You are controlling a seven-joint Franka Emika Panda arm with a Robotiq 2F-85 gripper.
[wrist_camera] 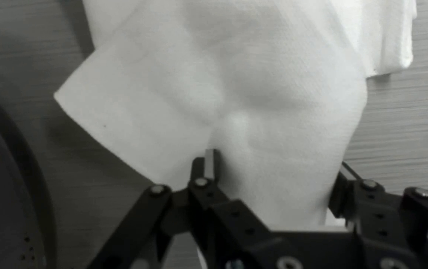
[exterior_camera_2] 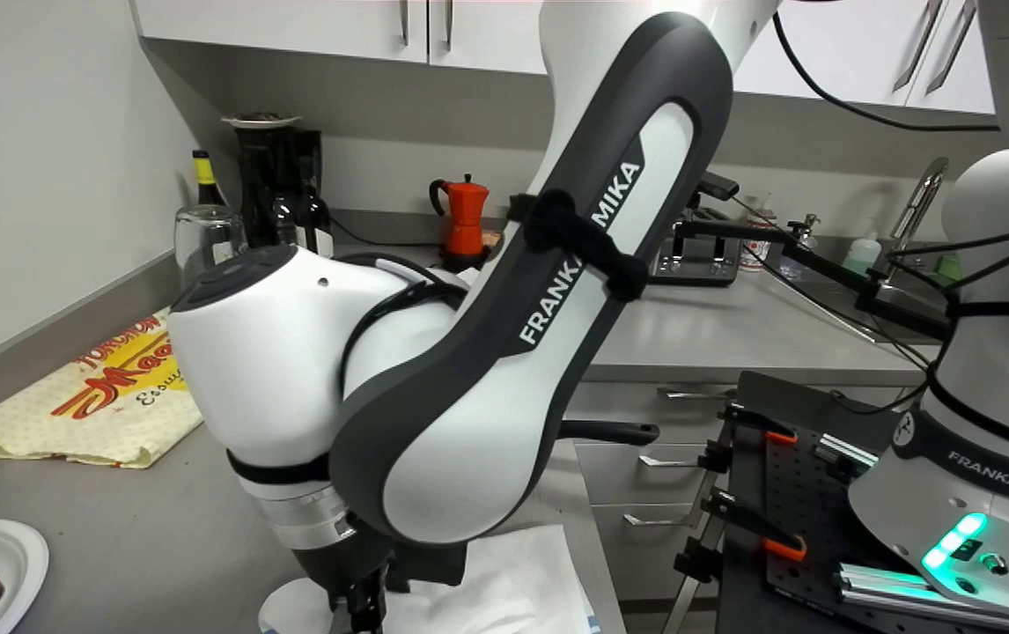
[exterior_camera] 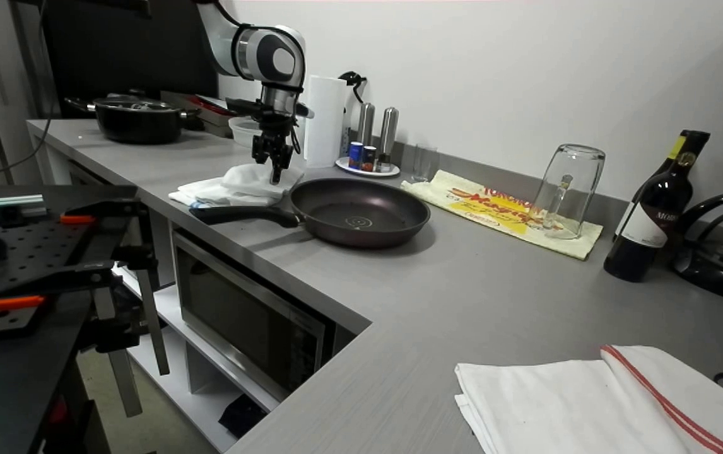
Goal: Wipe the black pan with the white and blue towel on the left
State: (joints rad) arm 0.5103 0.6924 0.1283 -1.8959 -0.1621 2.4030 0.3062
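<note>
Wrist view: gripper [wrist_camera: 275, 173] is shown with fingers [wrist_camera: 201, 175] spread; white and blue towel [wrist_camera: 232, 82] is seen beneath and between them, contact not discernible. In an exterior view, black pan [exterior_camera: 368, 214] is set open side up just beside the gripper, on grey counter [exterior_camera: 469, 296].

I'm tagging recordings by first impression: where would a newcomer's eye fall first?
Probably on the bulky white-and-grey robot arm filling the middle of an exterior view. Its open black gripper hangs over a rumpled white, blue-edged cloth towel lying beside a round black frying pan.
</note>
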